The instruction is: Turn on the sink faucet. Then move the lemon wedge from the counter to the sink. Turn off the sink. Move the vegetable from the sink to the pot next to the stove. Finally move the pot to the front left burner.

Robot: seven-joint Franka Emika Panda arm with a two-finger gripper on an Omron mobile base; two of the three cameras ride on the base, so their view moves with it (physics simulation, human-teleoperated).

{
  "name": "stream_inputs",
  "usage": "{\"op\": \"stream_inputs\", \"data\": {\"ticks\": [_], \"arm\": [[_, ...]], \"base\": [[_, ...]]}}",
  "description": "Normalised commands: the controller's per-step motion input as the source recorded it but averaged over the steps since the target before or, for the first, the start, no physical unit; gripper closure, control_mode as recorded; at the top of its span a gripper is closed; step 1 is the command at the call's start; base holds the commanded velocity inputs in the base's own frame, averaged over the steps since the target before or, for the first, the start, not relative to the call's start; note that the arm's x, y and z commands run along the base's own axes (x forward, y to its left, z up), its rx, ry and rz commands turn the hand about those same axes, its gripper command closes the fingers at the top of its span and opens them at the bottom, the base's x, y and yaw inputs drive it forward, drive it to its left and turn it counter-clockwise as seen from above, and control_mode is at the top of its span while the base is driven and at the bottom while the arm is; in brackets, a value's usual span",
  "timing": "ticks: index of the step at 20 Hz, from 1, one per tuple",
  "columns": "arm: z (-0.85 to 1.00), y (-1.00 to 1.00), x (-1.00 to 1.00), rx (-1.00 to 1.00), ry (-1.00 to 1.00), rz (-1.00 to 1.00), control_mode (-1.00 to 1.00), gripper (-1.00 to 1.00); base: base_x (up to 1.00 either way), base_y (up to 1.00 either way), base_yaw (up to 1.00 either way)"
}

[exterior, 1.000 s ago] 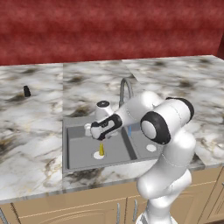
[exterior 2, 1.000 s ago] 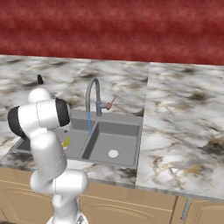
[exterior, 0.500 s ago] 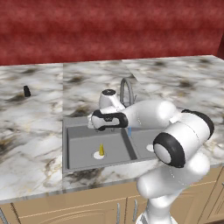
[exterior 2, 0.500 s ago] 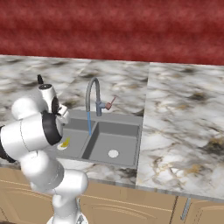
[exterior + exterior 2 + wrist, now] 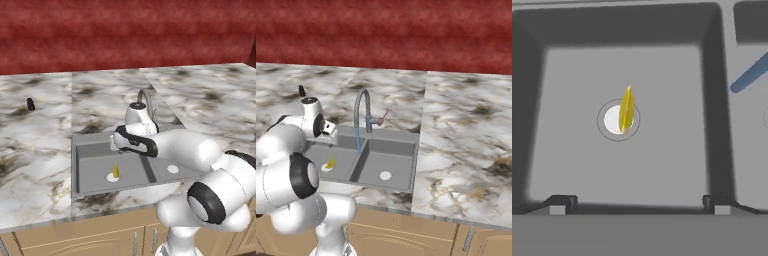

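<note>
Hovering wide open and empty over the sink's (image 5: 90, 145) left basin, the gripper (image 5: 637, 202) faces the wedge (image 5: 626, 109) on the drain while the faucet (image 5: 362, 107) runs (a careless swing could miss its lever).

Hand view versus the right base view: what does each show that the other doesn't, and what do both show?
Hand view alone: the open gripper hanging over the basin, with nothing between its tips. Right base view alone: the sink faucet with its red-tipped lever, the second basin's drain, the counter and the small black object near the wall. Both: the lemon wedge lying on the white drain of the sink, and the blue water stream.
</note>
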Motion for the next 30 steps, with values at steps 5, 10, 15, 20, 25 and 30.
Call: {"op": "stream_inputs", "data": {"ticks": [5,10,15,20,25,30], "arm": [[0.01,-0.63,-0.41,0.01,-0.06,0.09,-1.00,-1.00],[0.00,-0.70,-0.14,0.04,0.00,0.09,-1.00,-1.00],[0.00,-0.72,-0.01,0.06,0.00,0.12,-1.00,-1.00],[0.00,-0.57,0.06,0.08,0.00,0.14,-1.00,-1.00],[0.00,-0.46,0.08,0.14,0.00,0.08,-1.00,-1.00],[0.00,-0.60,0.42,0.15,-0.02,0.20,-1.00,-1.00]], "base": [[0.00,0.00,0.00],[0.00,0.00,0.00],[0.00,0.00,0.00],[0.00,0.00,0.00],[0.00,0.00,0.00],[0.00,0.00,0.00]]}}
